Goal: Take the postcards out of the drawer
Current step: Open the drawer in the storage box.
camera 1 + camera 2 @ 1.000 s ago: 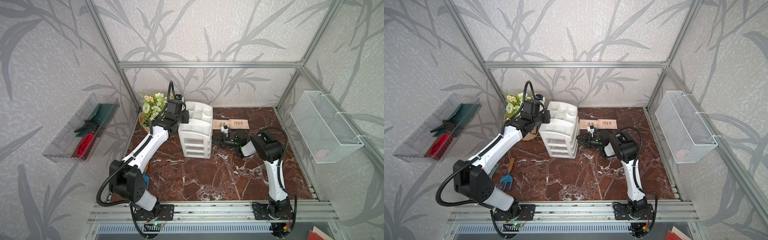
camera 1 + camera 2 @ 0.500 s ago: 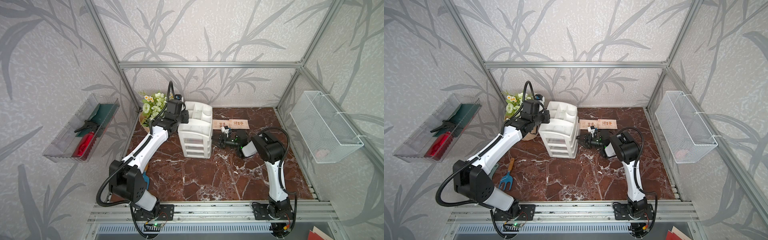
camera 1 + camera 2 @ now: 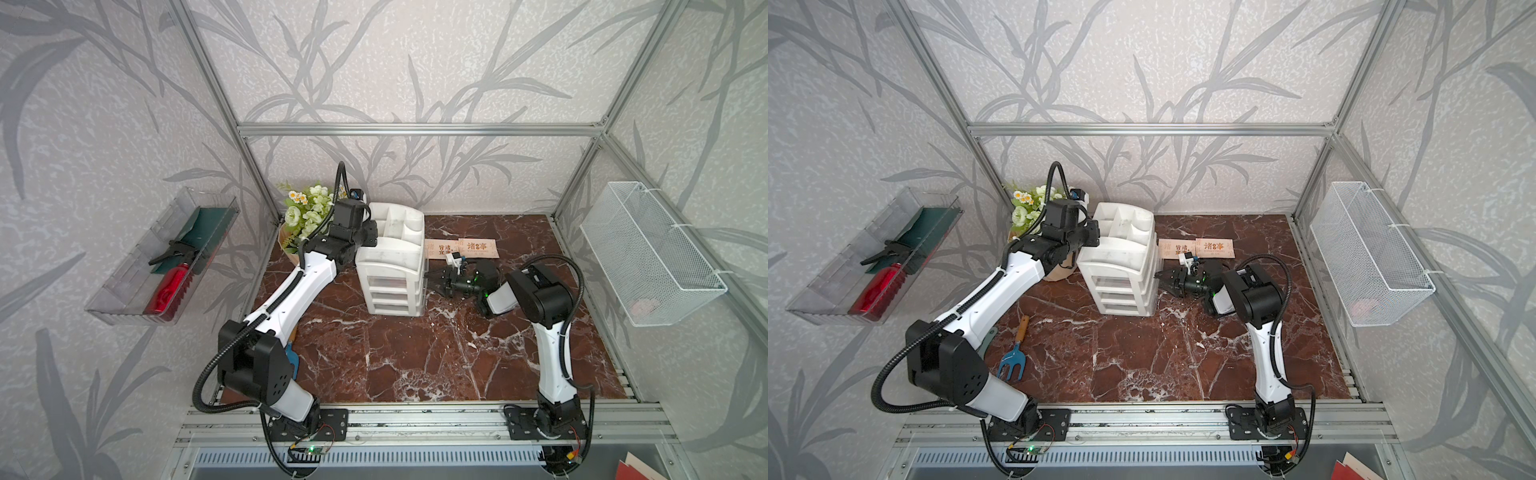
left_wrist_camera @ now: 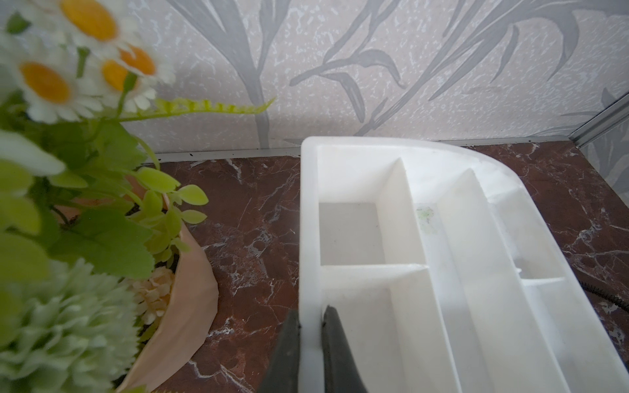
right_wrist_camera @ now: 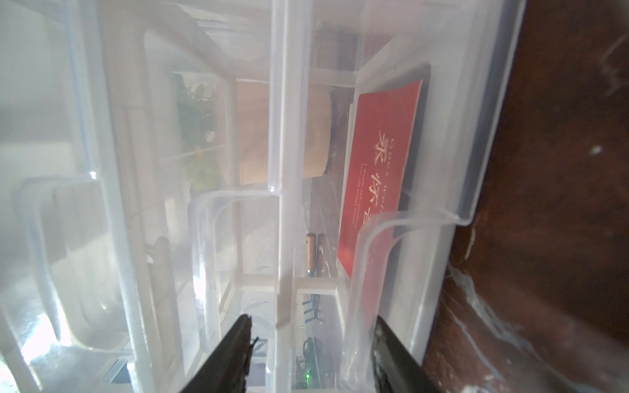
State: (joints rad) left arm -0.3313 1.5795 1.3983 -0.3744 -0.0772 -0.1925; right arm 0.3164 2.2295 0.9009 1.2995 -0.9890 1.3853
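**Red postcard [image 5: 377, 163] not yet out of drawer [image 5: 490, 136]; right arm drawing back**

Top views: two beige postcards [image 3: 461, 248] lie on the table [image 3: 415, 353] near its back edge, beside the organiser [image 3: 392, 266]. Only the right arm has shifted from a second ago, slightly to the right, as the drawer starts to open.

Left wrist: left end effector [image 4: 310, 326] is clamped on the organiser's rim, bracing it.

Right wrist: right end effector [image 5: 313, 340] has its jaws apart at the drawer front, gripping nothing. Red card lies flat inside. Likely the last one.

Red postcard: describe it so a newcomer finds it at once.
Start at the white organiser. In the right wrist view, its see-through drawer nearest the marble holds the red postcard. Gold characters on red set it apart; the two beige cards lie outside on the marble.
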